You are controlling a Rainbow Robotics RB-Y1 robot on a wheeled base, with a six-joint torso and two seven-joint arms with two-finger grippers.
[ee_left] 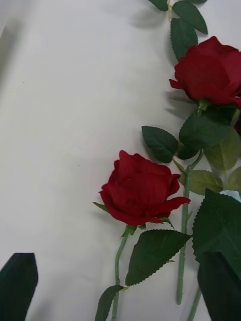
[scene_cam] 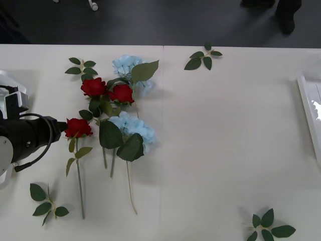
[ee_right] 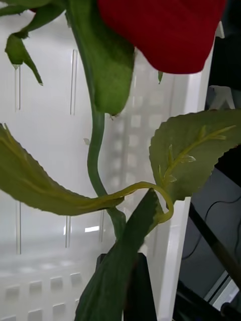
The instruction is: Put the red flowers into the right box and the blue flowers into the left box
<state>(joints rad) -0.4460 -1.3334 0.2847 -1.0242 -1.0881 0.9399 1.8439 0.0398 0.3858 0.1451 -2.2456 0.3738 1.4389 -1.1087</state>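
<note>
Right box [scene_cam: 310, 108] lies at the table's [scene_cam: 225, 150] right edge; inside it the right gripper [ee_right: 131, 281] pinches a red rose's stem [ee_right: 95, 150]. Three red flowers [scene_cam: 93, 87] and blue flowers [scene_cam: 134, 126] lie left-centre, left gripper [ee_left: 120, 288] spread wide above one

right box [scene_cam: 307, 98] cut by frame edge, held rose [ee_right: 165, 30] bloom cropped

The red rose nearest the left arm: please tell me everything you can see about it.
This red rose looks like fabric: a deep red, layered bloom on a thin green stem with serrated green leaves. It lies flat on the white table, bloom toward the left arm, stem running toward the robot. The left tool hangs open above it, not touching.
</note>
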